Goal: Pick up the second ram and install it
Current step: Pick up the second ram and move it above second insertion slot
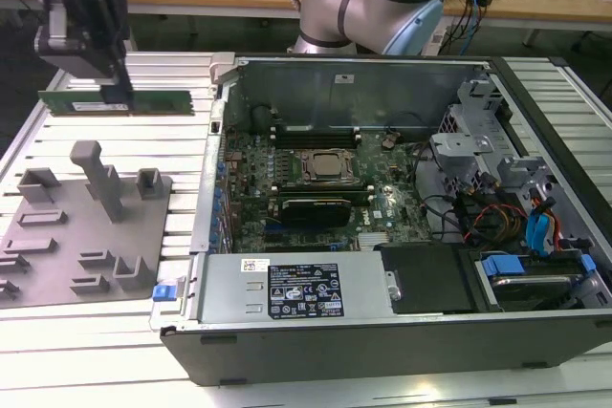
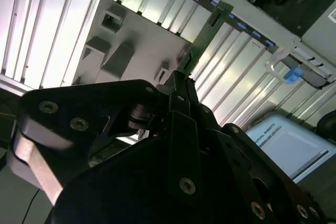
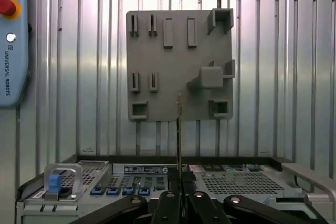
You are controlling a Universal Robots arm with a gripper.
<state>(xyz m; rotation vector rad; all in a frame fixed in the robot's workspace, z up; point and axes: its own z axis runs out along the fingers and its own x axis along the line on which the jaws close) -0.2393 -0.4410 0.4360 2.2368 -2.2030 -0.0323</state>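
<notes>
The second ram [image 1: 115,102] is a long green stick held level in the air above the slatted table, at the exterior view's far left. My gripper [image 1: 117,91] is shut on its upper edge near the middle. In the second wrist view the ram [image 2: 206,32] sticks out past the gripper [image 2: 178,80]. In the first wrist view the ram [image 3: 179,124] shows edge-on as a thin line rising from the gripper [image 3: 179,199]. The grey fixture plate [image 1: 57,255] lies below and in front of the ram.
The open computer case [image 1: 535,332] lies at the exterior view's right, with the CPU socket [image 1: 320,167] in the middle of its motherboard and cables [image 1: 497,212] beside it. The arm's base [image 1: 368,2] stands behind the case. A teach pendant [image 3: 11,40] lies on the table.
</notes>
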